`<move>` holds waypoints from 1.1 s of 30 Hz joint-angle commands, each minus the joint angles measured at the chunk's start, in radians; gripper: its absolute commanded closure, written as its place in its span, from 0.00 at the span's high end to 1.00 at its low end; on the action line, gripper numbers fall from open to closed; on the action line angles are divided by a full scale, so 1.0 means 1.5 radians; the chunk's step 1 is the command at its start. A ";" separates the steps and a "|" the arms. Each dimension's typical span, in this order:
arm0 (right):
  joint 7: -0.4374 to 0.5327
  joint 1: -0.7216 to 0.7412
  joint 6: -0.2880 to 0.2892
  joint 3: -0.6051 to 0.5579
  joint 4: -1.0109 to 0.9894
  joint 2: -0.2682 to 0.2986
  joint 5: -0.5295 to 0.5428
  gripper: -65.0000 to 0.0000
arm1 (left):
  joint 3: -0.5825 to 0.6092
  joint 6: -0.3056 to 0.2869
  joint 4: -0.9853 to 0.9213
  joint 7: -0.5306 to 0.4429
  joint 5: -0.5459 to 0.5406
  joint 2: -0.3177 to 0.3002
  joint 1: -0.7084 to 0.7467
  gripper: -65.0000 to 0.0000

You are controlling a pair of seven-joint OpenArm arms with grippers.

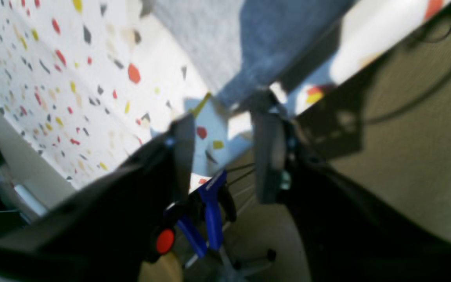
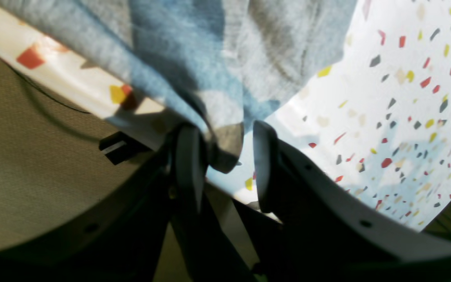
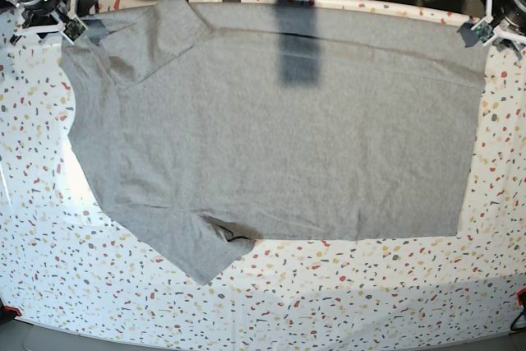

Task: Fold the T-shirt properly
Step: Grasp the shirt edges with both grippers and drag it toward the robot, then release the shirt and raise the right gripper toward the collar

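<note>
The T-shirt [image 3: 279,137] lies spread flat on the speckled table [image 3: 329,302], plain grey side up. Its sleeves are at the left and its straight hem at the right. At the table's far left corner, my right gripper [image 3: 72,27] [image 2: 225,131] stands open, with a fold of shirt fabric [image 2: 225,149] hanging between its fingers against the left one. At the far right corner, my left gripper [image 3: 477,32] [image 1: 225,121] is open with nothing between its fingers. There the shirt's corner [image 1: 229,47] lies just beyond the fingertips.
Both grippers hover over the table's far edge, with beige floor [image 1: 413,156] and a black cable [image 1: 425,94] beyond it. A blue clamp [image 1: 210,211] with a red knob [image 1: 165,241] sits below the edge. A small black block [image 2: 118,150] is fixed under the rim.
</note>
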 commanded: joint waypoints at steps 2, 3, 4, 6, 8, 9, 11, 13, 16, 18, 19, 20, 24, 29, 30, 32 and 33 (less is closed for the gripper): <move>0.004 -0.004 -0.006 0.009 0.010 0.011 -0.003 0.33 | -0.007 0.010 0.009 0.015 0.000 -0.012 0.002 0.40; 0.004 -0.004 -0.006 0.009 0.013 0.011 -0.003 0.33 | -0.007 0.010 0.009 0.016 0.000 -0.012 0.002 0.40; 0.004 -0.004 -0.006 0.009 0.017 0.011 -0.004 0.33 | -0.007 0.010 0.009 0.018 0.000 -0.012 0.002 0.40; 0.001 -0.004 -0.006 0.009 0.025 0.011 -0.004 0.33 | -0.007 0.010 0.009 0.020 0.001 -0.014 0.002 0.40; -0.004 -0.004 -0.006 0.009 0.036 0.012 -0.004 0.33 | -0.008 0.010 0.009 0.025 0.000 -0.018 0.002 0.40; -0.009 -0.004 -0.006 0.009 0.044 0.012 -0.004 0.33 | -0.009 0.010 0.009 0.031 0.000 -0.020 0.000 0.40; -0.019 -0.004 -0.007 0.009 0.060 0.014 -0.004 0.33 | -0.012 0.013 0.009 0.034 -0.001 -0.028 -0.002 0.40; -0.023 -0.003 -0.011 0.009 0.072 0.020 -0.004 0.33 | -0.019 0.024 0.009 0.033 -0.001 -0.038 -0.002 0.40; -0.023 -0.003 -0.037 0.009 0.074 0.037 -0.003 0.33 | -0.035 0.053 0.009 0.026 -0.006 -0.053 -0.002 0.40; -0.023 -0.003 -0.057 0.009 0.074 0.051 -0.004 0.33 | -0.051 0.066 0.009 0.008 -0.033 -0.059 -0.002 0.40; -0.022 -0.003 -0.067 0.009 0.074 0.057 -0.003 0.33 | -0.058 0.068 0.009 -0.009 -0.055 -0.060 -0.002 0.40; -0.018 -0.001 -0.079 0.009 0.074 0.062 -0.003 0.33 | -0.067 0.068 0.009 -0.031 -0.078 -0.060 -0.002 0.40; -0.010 0.036 -0.101 0.009 0.074 0.066 0.033 0.33 | -0.078 0.070 0.009 -0.096 -0.182 -0.055 -0.028 0.40; -0.011 0.096 -0.119 0.009 0.073 0.066 0.051 0.33 | -0.077 0.069 0.009 -0.077 -0.225 0.007 -0.116 0.40; -0.010 0.106 -0.124 0.009 0.073 0.064 0.051 0.33 | -0.077 0.069 0.009 -0.076 -0.232 0.019 -0.129 0.40; -0.010 0.133 -0.135 0.009 0.073 0.055 0.051 0.33 | -0.077 0.068 0.009 -0.076 -0.252 0.040 -0.155 0.40; -0.010 0.152 -0.137 0.009 0.073 0.047 0.051 0.33 | -0.077 0.067 0.009 -0.077 -0.261 0.048 -0.168 0.40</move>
